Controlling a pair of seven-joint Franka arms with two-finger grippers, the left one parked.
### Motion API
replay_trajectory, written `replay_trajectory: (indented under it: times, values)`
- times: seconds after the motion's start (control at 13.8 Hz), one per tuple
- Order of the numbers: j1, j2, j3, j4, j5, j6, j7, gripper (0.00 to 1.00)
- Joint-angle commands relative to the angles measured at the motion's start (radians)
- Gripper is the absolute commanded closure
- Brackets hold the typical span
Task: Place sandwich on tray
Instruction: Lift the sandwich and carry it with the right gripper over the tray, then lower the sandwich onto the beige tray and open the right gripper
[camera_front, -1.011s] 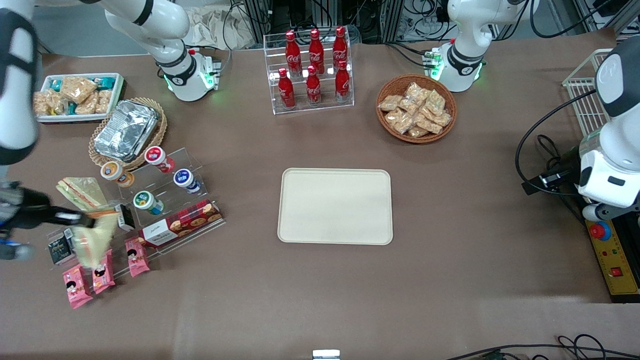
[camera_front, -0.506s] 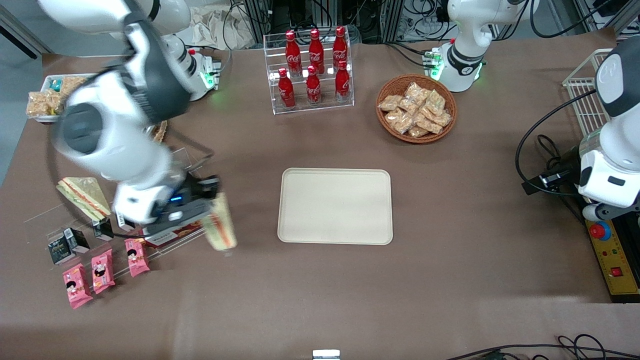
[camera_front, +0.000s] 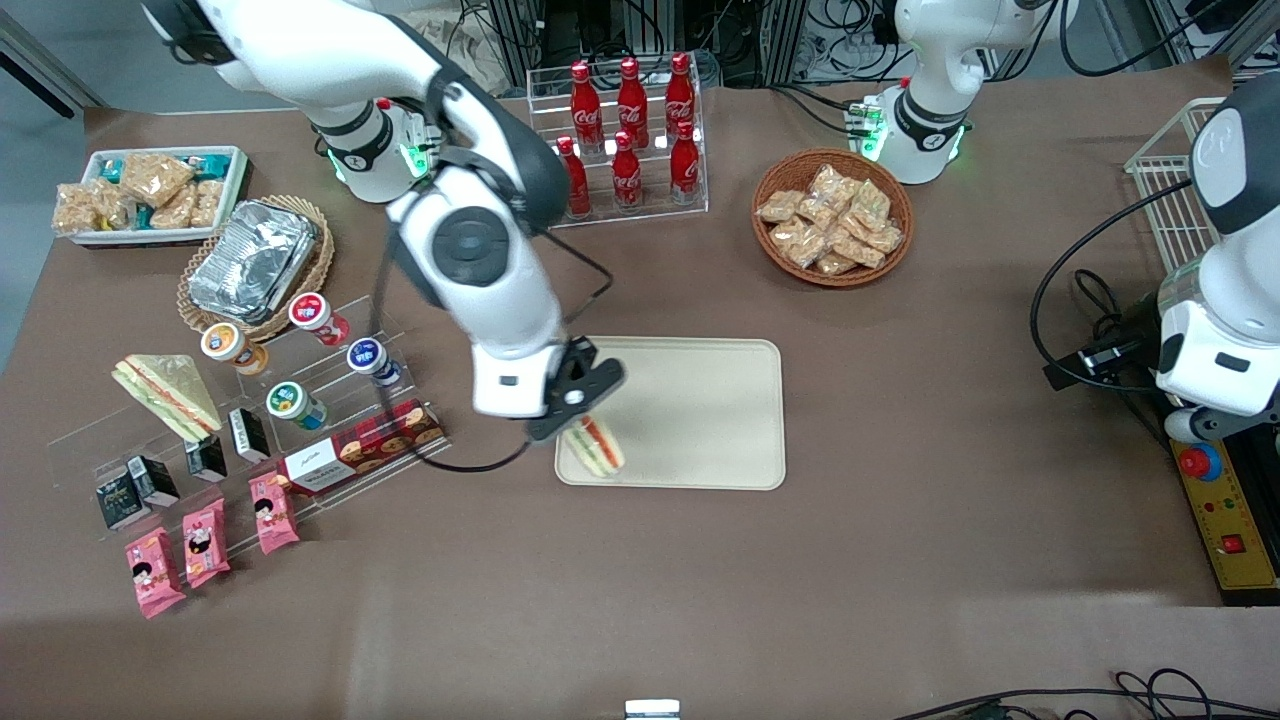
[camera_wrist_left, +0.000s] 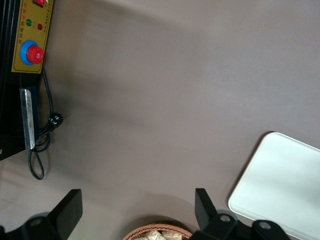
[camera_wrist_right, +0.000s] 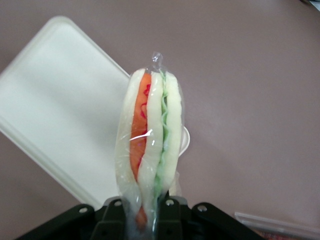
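Observation:
My right gripper (camera_front: 578, 412) is shut on the sandwich (camera_front: 594, 446), a wrapped wedge with pale bread and an orange-red and green filling edge. It hangs from the fingers over the corner of the cream tray (camera_front: 700, 400) nearest the front camera at the working arm's end. In the right wrist view the sandwich (camera_wrist_right: 150, 145) stands edge-on between the gripper's (camera_wrist_right: 146, 212) fingers, above the tray's (camera_wrist_right: 55, 105) rim. The tray also shows in the left wrist view (camera_wrist_left: 285, 185).
A second wedge with greenish bread (camera_front: 165, 395) lies at the working arm's end by a clear stand with cups (camera_front: 330, 370), a cookie box (camera_front: 360, 458) and pink packets (camera_front: 205, 545). A cola bottle rack (camera_front: 625, 140) and a snack basket (camera_front: 832, 217) stand farther back.
The right arm swung from the working arm's end of the table toward the tray, carrying the sandwich; it now hangs over the tray's corner.

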Motion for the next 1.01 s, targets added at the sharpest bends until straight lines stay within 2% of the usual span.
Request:
replay_trajectory:
  times: [0.0,0.43,0.72,0.94]
  values:
    - [0.057,0.071,-0.006,0.016,-0.100,0.049,-0.019,0.80]
    - [0.108,0.178,-0.008,0.012,-0.192,0.173,-0.032,0.79]
    - [0.124,0.229,-0.008,0.009,-0.314,0.243,-0.032,0.78]
    - [0.135,0.249,-0.008,-0.007,-0.331,0.277,-0.032,0.75]
